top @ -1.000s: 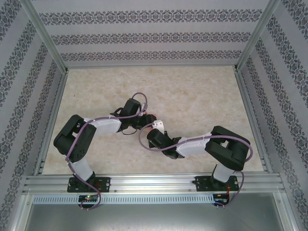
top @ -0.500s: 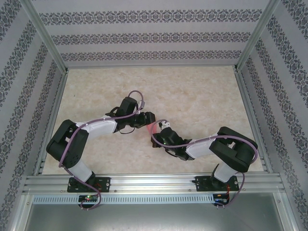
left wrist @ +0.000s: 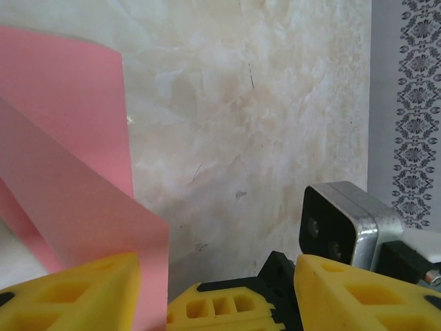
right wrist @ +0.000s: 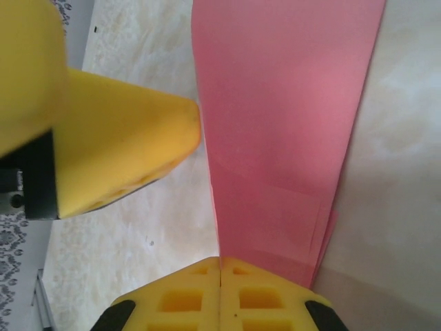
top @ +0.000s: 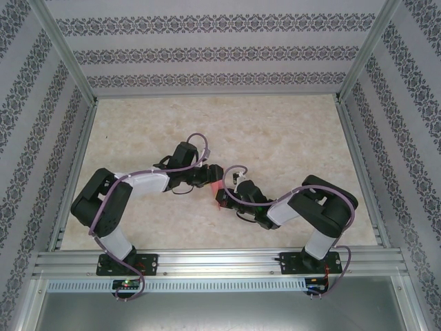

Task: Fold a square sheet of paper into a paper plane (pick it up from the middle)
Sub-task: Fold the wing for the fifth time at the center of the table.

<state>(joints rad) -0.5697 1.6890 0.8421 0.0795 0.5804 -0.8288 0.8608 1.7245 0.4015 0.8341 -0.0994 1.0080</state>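
the pink-red folded paper sheet (right wrist: 275,124), a long layered strip, sits near the middle of the beige marbled worktop (top: 275,131), between the two arms. the right claw (right wrist: 220,265) is pressed together, pinching the sheet's narrow end. its far end is cut off by the picture's edge. the left claw (left wrist: 217,269) stands spread, with the sheet just inside one yellow finger (left wrist: 76,293); whether they touch is hard to tell. from above, the wrists hide most of the sheet.

Lab test cell — aluminium frame (top: 220,262), patterned walls (top: 220,52), marble tabletop (top: 275,131).
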